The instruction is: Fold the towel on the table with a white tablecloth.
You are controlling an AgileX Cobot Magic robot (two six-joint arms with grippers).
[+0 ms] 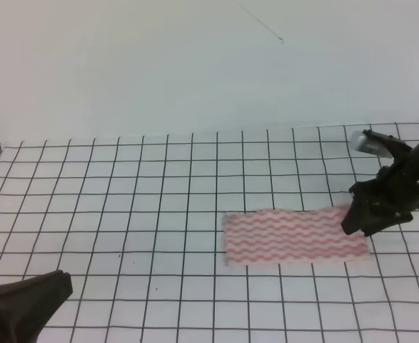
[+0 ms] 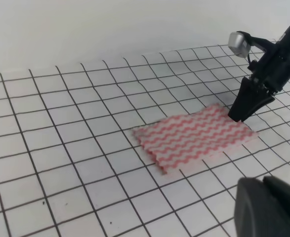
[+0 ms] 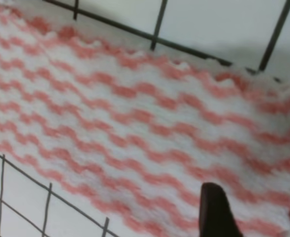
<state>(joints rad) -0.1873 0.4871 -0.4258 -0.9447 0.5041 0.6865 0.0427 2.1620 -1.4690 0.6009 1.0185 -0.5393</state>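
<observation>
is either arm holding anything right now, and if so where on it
Cannot tell for certain. The right end effector is down at the right end of the towel, fingertips at the cloth, but no lift or pinch shows. The left end effector holds nothing.

Towel [image 1: 295,236]: pink-red & white wavy stripes, pale edges. Tablecloth [image 1: 123,193] on table: white w/ thin black grid lines, small squares, few dark specks. Right hand [image 1: 357,223]: black, w/ silver-white block on top. Left hand [image 1: 23,304]: black. Wall [image 1: 159,64] behind: plain pale grey-white.
</observation>
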